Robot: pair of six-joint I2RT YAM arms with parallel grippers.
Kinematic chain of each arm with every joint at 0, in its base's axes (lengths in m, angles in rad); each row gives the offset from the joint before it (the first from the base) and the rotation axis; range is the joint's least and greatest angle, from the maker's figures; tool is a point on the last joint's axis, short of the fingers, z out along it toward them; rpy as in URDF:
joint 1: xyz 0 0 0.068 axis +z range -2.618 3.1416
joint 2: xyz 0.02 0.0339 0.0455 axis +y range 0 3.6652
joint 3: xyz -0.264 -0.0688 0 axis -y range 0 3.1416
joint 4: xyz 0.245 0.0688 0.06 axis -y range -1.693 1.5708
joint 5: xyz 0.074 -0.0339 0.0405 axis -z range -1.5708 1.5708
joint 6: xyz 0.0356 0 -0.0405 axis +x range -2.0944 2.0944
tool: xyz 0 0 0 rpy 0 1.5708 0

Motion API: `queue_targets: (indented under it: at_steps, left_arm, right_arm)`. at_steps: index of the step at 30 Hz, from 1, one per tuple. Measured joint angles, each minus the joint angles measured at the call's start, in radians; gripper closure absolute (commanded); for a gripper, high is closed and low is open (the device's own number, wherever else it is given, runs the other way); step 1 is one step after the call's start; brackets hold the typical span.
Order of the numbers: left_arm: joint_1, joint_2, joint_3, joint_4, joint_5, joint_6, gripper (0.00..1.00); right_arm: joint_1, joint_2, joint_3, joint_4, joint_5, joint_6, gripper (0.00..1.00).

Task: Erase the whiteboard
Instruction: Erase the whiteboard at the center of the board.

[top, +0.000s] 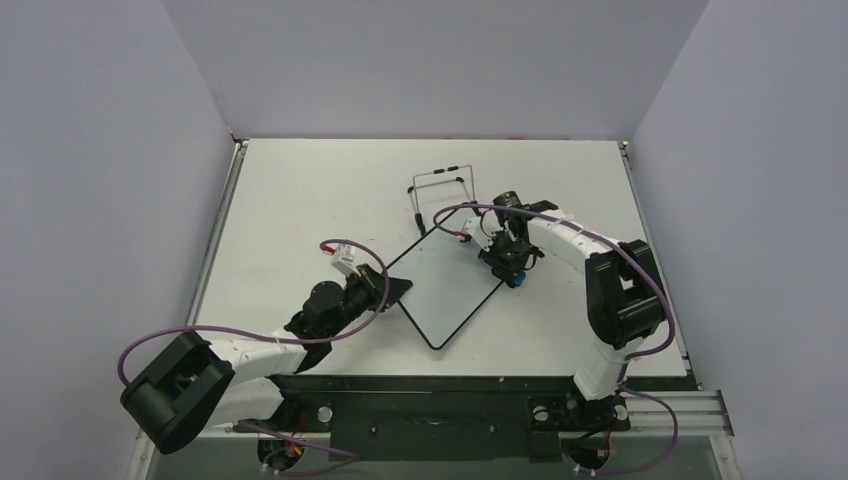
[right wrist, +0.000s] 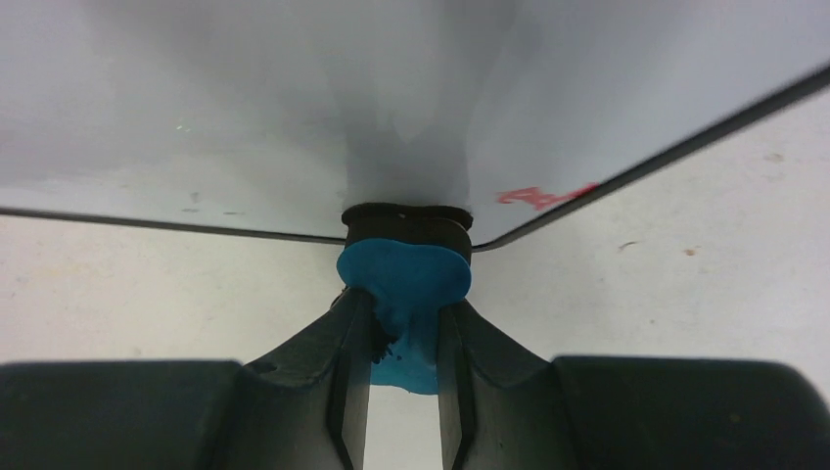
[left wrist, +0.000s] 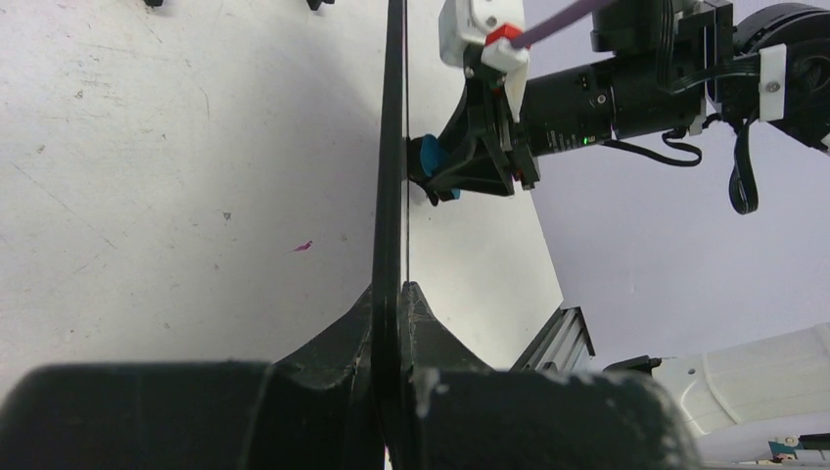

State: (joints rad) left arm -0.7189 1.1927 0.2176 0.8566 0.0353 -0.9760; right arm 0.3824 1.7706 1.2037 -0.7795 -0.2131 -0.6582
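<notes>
gripping the whiteboard [top: 450, 285] by its left corner, the left pincer [left wrist: 399, 294] is fully closed; in the left wrist view the black frame runs edge-on straight between both fingers.

arm bases sit at the near edge of the tabletop [top: 300, 200], left arm reaching in low from the near left.

whiteboard position: about mid-tabletop, slightly toward the near edge, turned cornerwise so one corner points at the near edge and one at the far edge. cannot tell whether it lies flat or is raised a little.

board surface reads almost wholly white. one short red smear [right wrist: 543, 196] sits just inside the frame near the right corner.

right pincer [right wrist: 403, 299] is nearly closed, clamped on a small blue eraser [right wrist: 403, 269]. the eraser's dark pad presses against the board's right corner, at the rounded frame. right arm comes in from the near right and bends over that corner.

small red speck [left wrist: 303, 247] on the bare tabletop, left of the board edge in the left wrist view.

silver wire stand [top: 440, 176] stands beyond the board's far corner, toward the far edge, apart from both pincers.
</notes>
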Motion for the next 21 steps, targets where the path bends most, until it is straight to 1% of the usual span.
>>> queue_targets:
  at_steps: [4, 8, 14, 17, 21]
  left_arm:
    - [0.0, 0.0, 0.0, 0.001, -0.001, 0.001, 1.0]
    - [0.0, 0.0, 0.0, 0.001, -0.009, 0.002, 1.0]
    - [0.0, -0.008, 0.0, 0.008, -0.003, 0.0, 1.0]
    - [0.0, -0.009, 0.0, 0.011, -0.004, 0.0, 1.0]
    - [0.0, -0.009, 0.0, -0.007, -0.004, 0.002, 1.0]
  right_arm:
    - [0.051, -0.018, -0.015, -0.044, -0.019, -0.028, 1.0]
    - [0.073, -0.026, 0.015, -0.058, -0.053, -0.004, 1.0]
    - [0.02, -0.022, 0.106, 0.0, -0.039, 0.054, 1.0]
    - [-0.005, -0.007, 0.105, 0.02, -0.002, 0.061, 1.0]
    - [-0.013, 0.018, 0.047, 0.022, 0.028, 0.041, 1.0]
